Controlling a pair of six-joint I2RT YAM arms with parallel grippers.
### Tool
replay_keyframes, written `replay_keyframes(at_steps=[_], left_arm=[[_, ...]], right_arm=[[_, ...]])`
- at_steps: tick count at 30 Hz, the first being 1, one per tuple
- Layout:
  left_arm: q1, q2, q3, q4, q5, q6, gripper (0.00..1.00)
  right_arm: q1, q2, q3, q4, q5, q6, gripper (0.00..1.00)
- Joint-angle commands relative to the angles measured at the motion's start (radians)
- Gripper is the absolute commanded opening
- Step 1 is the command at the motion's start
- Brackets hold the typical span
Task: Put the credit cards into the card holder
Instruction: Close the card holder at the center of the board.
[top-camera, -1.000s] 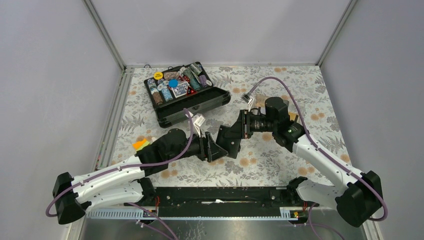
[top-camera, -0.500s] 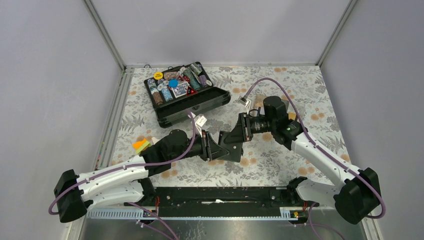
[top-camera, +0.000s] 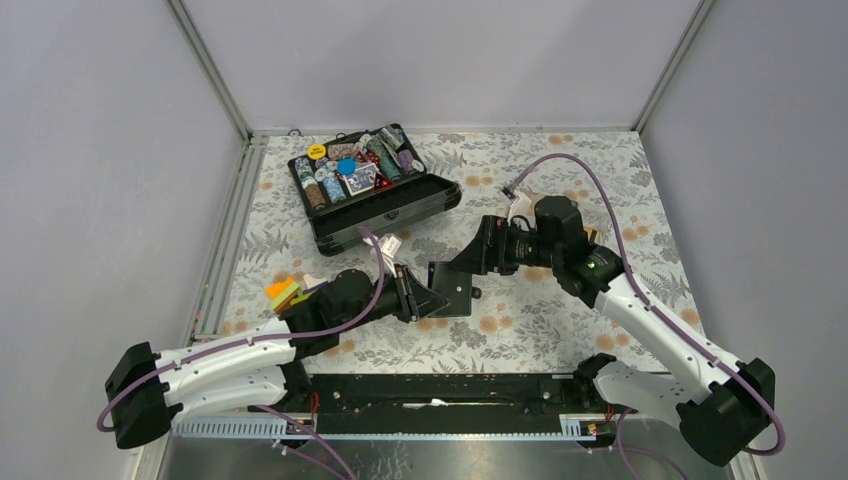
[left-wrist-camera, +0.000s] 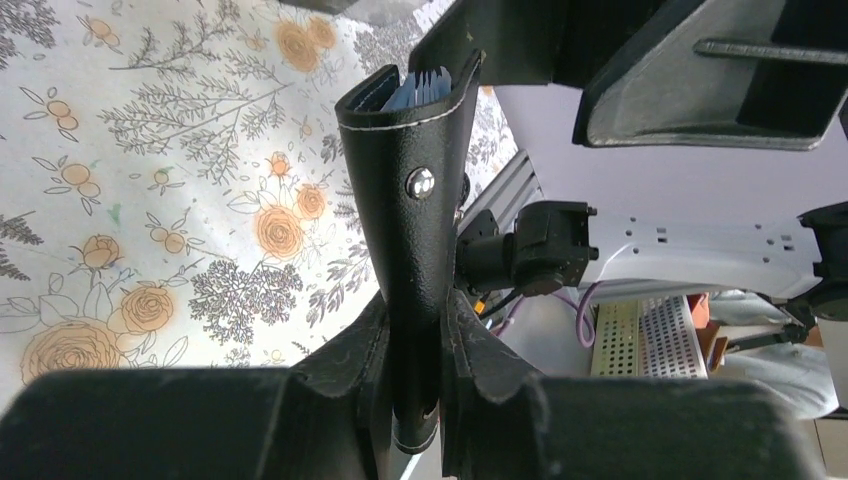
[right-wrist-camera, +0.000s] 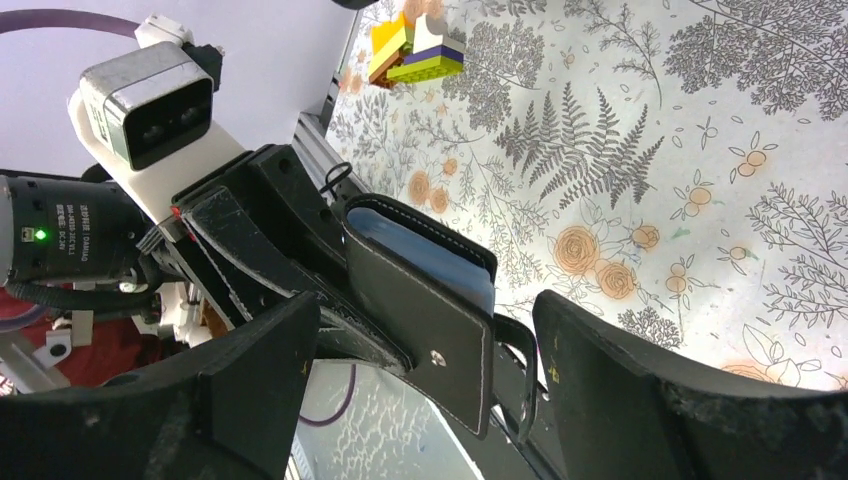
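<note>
Since a second ago your right gripper (right-wrist-camera: 428, 300) has sprung open and backed off the card holder (left-wrist-camera: 410, 170), while the left gripper (left-wrist-camera: 415, 335) has closed down on it. The holder is now carried by the left arm alone.

Landmark: the black chip case (top-camera: 375, 190).

- Nearest you, the left jaws are clenched on one end of the card holder, seen in the left wrist view. The holder sticks out from them, folded almost shut, with a metal snap stud (left-wrist-camera: 420, 182) on its outer face and blue-grey pocket edges at the free end.
- The top view shows the holder only as a dark slab, lifted off the floral cloth (top-camera: 560, 320), on the near side of the chip case, off its right end.
- The right wrist view adds what the others don't: both right fingers (right-wrist-camera: 650, 390) stand wide apart, the holder lies between them, with a gap on each side. Released, no contact.
- Coloured toy bricks (top-camera: 283, 292) lie near-left of the chip case, beside the left arm.
- The chip case lies open, full of chips, at the far left.
</note>
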Motion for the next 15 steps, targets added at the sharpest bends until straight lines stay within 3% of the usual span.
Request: replay_keyframes(at_steps=[1,9,15], left_arm=[[0.001,-0.028,0.012,0.089,-0.066,-0.025,0.00],[0.002,-0.015,0.010,0.103,-0.066,-0.031,0.03],[0.002,0.003,0.013,0.107,-0.065,-0.034,0.16]], right_arm=[[0.045,-0.023,0.015,0.004,0.145,0.063,0.85],[0.159,0.052,0.047,0.007,0.248,0.081,0.86],[0.226,0.092,0.066,0.065,0.308,0.124,0.79]])
